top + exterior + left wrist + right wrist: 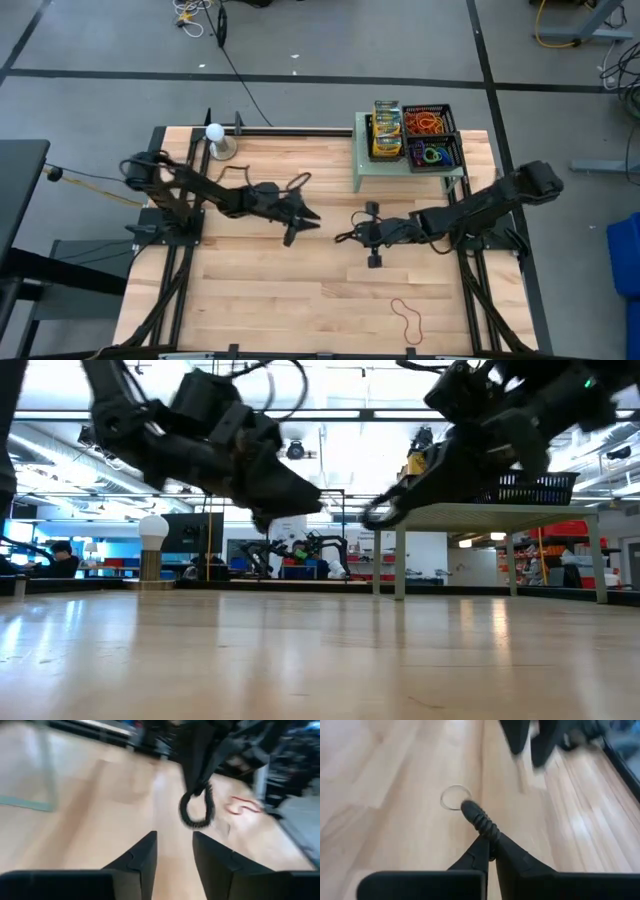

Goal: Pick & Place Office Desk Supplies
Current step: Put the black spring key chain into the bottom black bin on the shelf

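Note:
My right gripper [350, 237] hangs above the table's middle, shut on a black rubber band [478, 820]. The band also shows as a dark loop in the left wrist view [196, 809] and in the low view [373, 514]. My left gripper [306, 220] is open and empty, a little to the left of the right one, fingers [145, 857] pointing at it. A red rubber band [407, 318] lies flat on the table near its front edge. Yellow-green crayon boxes [387, 128] and several coloured bands [430, 124] lie in separate black baskets [447, 137]. My right gripper pinches the black rubber band between its two fingers at their free ends [490, 840]. The fingers come from the table's right, slanting down. The band's free loop [472, 812] sticks out past the fingertips, clear of the table.
The baskets stand on a grey-green raised stand [372, 170] at the table's far right. A white ball on a small stand [215, 138] is at the far left. A thin pale ring [454, 797] shows on the wood below the right gripper. Bare wood lies toward the near edge.

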